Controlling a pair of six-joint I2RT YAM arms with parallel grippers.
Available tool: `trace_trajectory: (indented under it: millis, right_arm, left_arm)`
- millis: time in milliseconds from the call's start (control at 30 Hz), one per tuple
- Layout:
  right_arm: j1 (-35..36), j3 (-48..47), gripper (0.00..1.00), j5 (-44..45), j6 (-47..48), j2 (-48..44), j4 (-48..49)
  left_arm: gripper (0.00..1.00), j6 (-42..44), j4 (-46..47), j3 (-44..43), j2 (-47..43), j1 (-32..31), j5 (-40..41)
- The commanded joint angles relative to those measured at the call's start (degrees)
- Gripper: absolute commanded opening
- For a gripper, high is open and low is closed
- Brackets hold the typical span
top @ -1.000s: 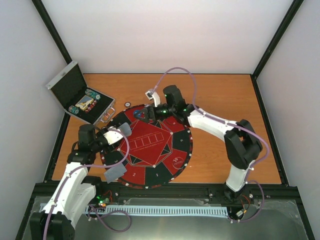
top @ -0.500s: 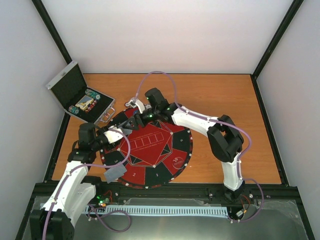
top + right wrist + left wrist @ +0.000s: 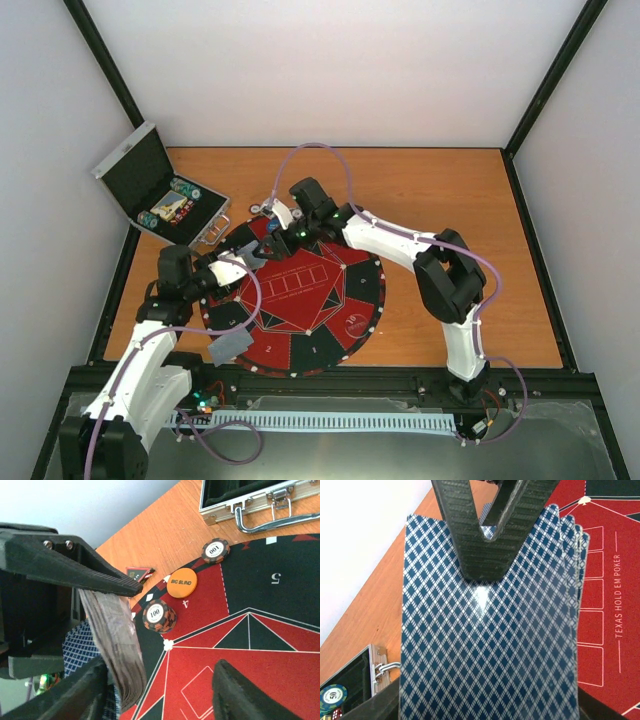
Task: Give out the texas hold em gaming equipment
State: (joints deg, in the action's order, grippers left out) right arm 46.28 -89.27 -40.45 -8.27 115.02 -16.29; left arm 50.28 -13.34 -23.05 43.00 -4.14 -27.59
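Your left gripper [image 3: 236, 265] clamps card deck [image 3: 490, 650] over mat [image 3: 270, 675] far-left edge. Your right gripper [image 3: 160, 675]: jaws apart, straddling deck edge.

The cards [image 3: 490, 645] have blue and white diamonds on their backs. The mat [image 3: 280, 680] is red and black with thin white lines. One button [image 3: 181, 582] is orange. The chips [image 3: 159, 616] are brown and black with white middles.

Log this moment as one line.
left gripper: shut on card deck | right gripper: open, astride deck's edge | BIG BLIND button: on mat
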Motion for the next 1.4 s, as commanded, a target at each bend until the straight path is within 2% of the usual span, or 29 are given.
trace_trajectory:
  millis: [0,367,633,967,1233,1367]
  right_arm:
    - [-0.3,-1.2,0.54,2.4,1.9,-2.3,-2.5]
    - [-0.1,-1.8,0.28,1.1,1.4,-3.4,-3.5]
    - [-0.1,-2.7,0.03,1.9,2.7,-4.6,-5.4]
    - [-0.5,-4.6,0.03,4.8,5.8,-6.2,-9.7]
    - [-3.2,-4.9,0.03,0.8,5.3,-8.2,-9.4]
    - [-7.1,-5.1,0.03,-1.4,5.2,-9.9,-9.6]
  left_arm:
    - [0.54,1.2,2.6,-0.9,-0.5,-0.4,-2.0]
    - [0.54,0.4,3.4,0.2,-0.9,-0.4,-1.7]
    - [0.54,-0.8,3.7,1.2,-1.0,-0.4,0.6]
    - [0.54,-2.7,3.7,2.4,-1.6,-0.4,1.2]
    - [0.54,-3.5,6.0,3.1,-2.0,-0.4,1.5]
    - [0.54,-5.9,6.5,3.4,-2.5,-0.4,2.2]
